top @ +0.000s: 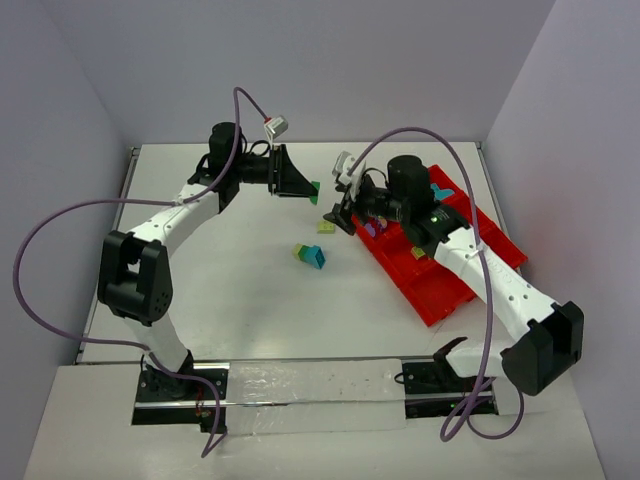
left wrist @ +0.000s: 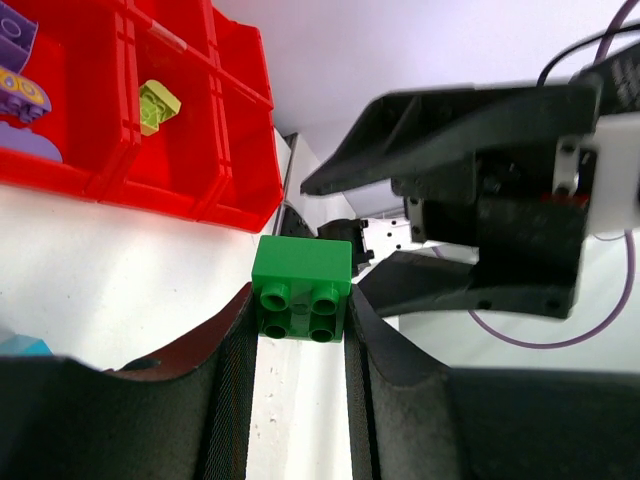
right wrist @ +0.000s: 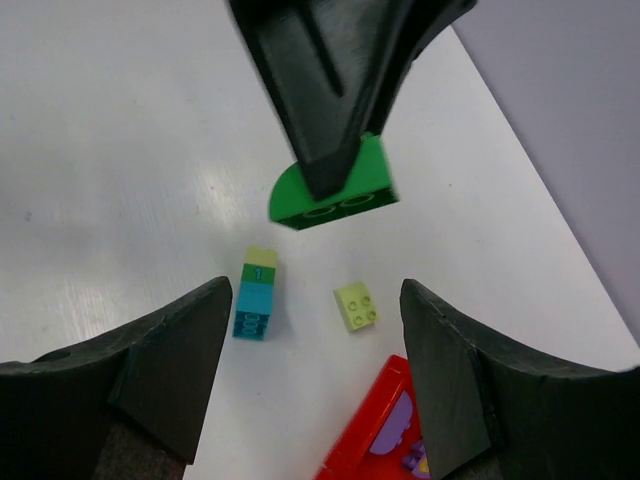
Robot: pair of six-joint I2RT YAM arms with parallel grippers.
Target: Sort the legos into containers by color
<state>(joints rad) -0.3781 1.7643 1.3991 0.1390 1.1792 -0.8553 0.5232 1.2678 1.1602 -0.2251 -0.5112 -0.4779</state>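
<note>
Ok so here's what I'm looking at on the feeds. The left end effector (left wrist: 300,330) is clamping down on a green brick (left wrist: 300,285), pinching it by its sides right at the fingertips, with the studs facing the wrist cam. From the top view it's holding that brick out over the far middle of the desk (top: 230,270), and it looks lifted off the surface.

The right end effector (right wrist: 315,310) is hanging with its jaws spread wide and nothing between them, pointing toward the left one from just beside the far-left corner of the red tray (top: 440,290).

Below the right wrist cam, two loose things are sitting on the desk. One is a single pale yellow brick (right wrist: 357,305), close to the tray's corner. The other is a short stack (right wrist: 257,292) lying on its side, going pale yellow, green, then teal, a bit further from the tray.

In the tray, I'm seeing purple pieces (left wrist: 20,90) in one compartment, a yellow-green piece (left wrist: 158,105) in the compartment next to it, and a teal piece (top: 438,189) at the far end.
</note>
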